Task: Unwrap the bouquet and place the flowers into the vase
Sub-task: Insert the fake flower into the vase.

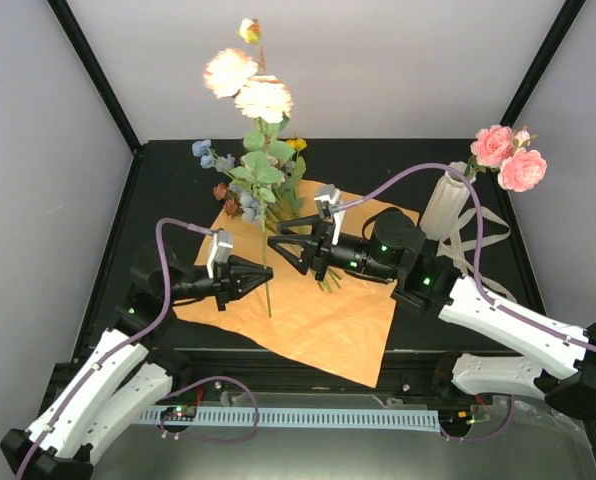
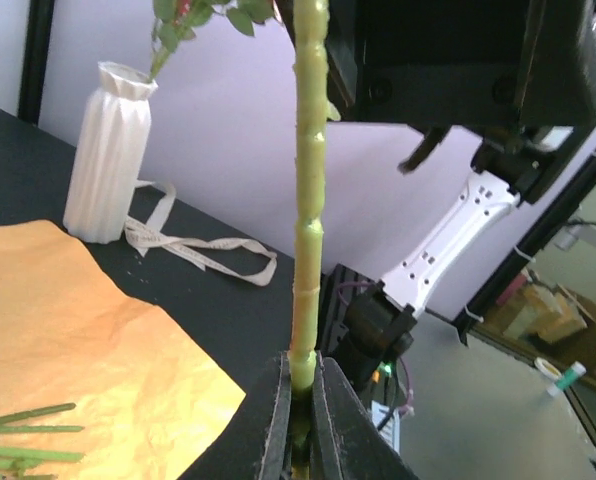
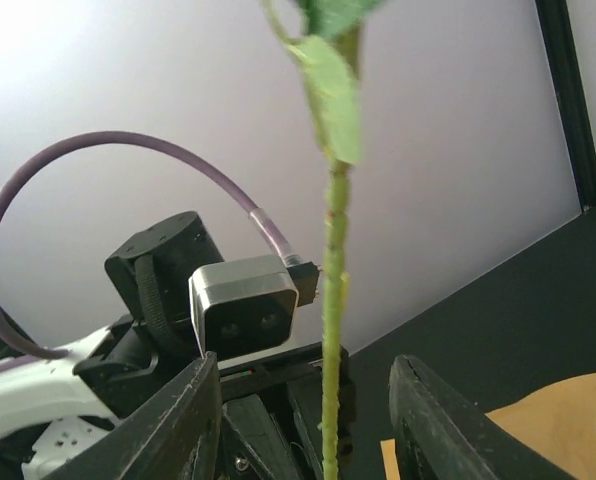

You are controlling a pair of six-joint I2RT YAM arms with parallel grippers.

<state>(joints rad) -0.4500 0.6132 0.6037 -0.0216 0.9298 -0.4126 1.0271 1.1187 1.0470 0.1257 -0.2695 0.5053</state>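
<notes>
Clamping the lower end of a long green stem (image 2: 308, 200), the left gripper (image 1: 260, 279) has its jaws fully closed on it, and the stem rises upright out of them. A short tail of the stem hangs below the grip over the orange paper (image 1: 318, 320), which lies unfolded and flat on the black table (image 1: 168, 170). Just beyond, the right gripper (image 1: 278, 247) faces the left one with its jaws partly spread – the same stem stands between the two fingers (image 3: 178, 420), with a visible gap on each side, so nothing is held. At the top of the stem sit two cream-pink blooms (image 1: 263, 98) and a small bud. Farther back, the remaining flowers (image 1: 253, 185) – pale blue, yellow and leafy green – lie on the far edge of the paper. At the far right stands the white ribbed vase (image 1: 444, 205), upright, with pink roses (image 1: 508, 160) already in it; the cream ribbon (image 1: 486, 232) lies loose beside its base.
</notes>
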